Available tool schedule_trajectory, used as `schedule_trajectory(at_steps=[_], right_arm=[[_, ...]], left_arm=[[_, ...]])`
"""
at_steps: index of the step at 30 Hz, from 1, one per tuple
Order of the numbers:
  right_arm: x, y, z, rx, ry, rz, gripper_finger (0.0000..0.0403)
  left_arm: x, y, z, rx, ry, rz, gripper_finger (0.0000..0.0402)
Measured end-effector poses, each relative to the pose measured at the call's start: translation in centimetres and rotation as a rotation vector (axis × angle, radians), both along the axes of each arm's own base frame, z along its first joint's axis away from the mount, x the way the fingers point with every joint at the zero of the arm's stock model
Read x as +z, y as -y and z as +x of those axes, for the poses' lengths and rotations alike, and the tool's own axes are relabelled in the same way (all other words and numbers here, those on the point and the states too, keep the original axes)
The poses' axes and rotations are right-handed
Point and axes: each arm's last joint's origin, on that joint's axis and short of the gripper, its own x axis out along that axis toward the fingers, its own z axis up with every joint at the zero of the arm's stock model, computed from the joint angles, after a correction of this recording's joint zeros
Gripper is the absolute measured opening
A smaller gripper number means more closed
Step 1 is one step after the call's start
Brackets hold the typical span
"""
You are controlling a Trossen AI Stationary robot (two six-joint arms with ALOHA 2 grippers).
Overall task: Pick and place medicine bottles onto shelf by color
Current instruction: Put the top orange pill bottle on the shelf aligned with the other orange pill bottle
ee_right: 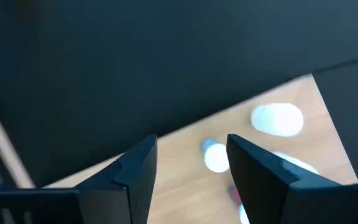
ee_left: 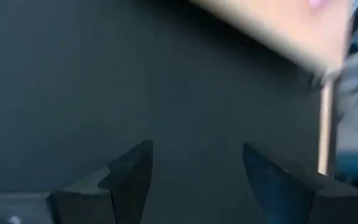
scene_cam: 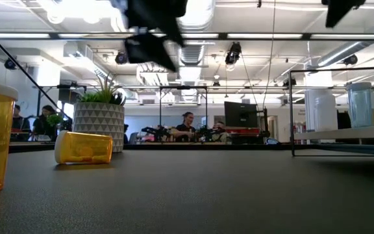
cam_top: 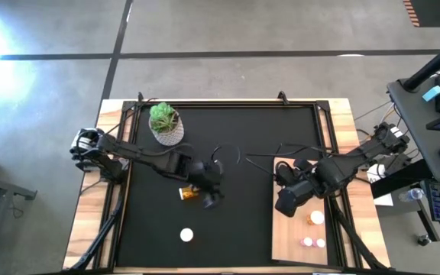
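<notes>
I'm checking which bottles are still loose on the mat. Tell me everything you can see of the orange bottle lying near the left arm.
The orange bottle is a small see-through amber plastic cylinder with a white cap, tipped over on its side on the black mat. In the low view its cap end points to the left, and something pale shows inside. From above it lies just beside the left pincer, whose fingers stand open; whether they touch it cannot be told.
</notes>
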Motion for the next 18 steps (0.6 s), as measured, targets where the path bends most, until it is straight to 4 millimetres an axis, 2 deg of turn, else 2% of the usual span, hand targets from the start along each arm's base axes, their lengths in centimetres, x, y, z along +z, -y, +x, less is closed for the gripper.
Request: schedule_trajectory(at_steps=[4,8,12,18], right_arm=[[1.6,-0.2,0.1,0.035,0.048,0.014,0.0185],[2.5,-0.5,0.0,0.070,0.075,0.019,0.0185],[2.8,-1.0,-0.2,0.109,0.089,0.004,0.0185],[2.8,-1.2,-0.3,0.127,0.088,0.000,0.0185]], left_arm=[[-0.7,1.7,-2.7,0.042,-0.224,0.000,0.0233],[-1.7,3.1,-4.7,0.129,-0.388,0.079,0.0233],[-3.9,3.3,-5.1,0.164,-0.438,0.112,0.0233],[-6.6,2.3,-4.8,0.153,-0.430,0.172,0.0233]])
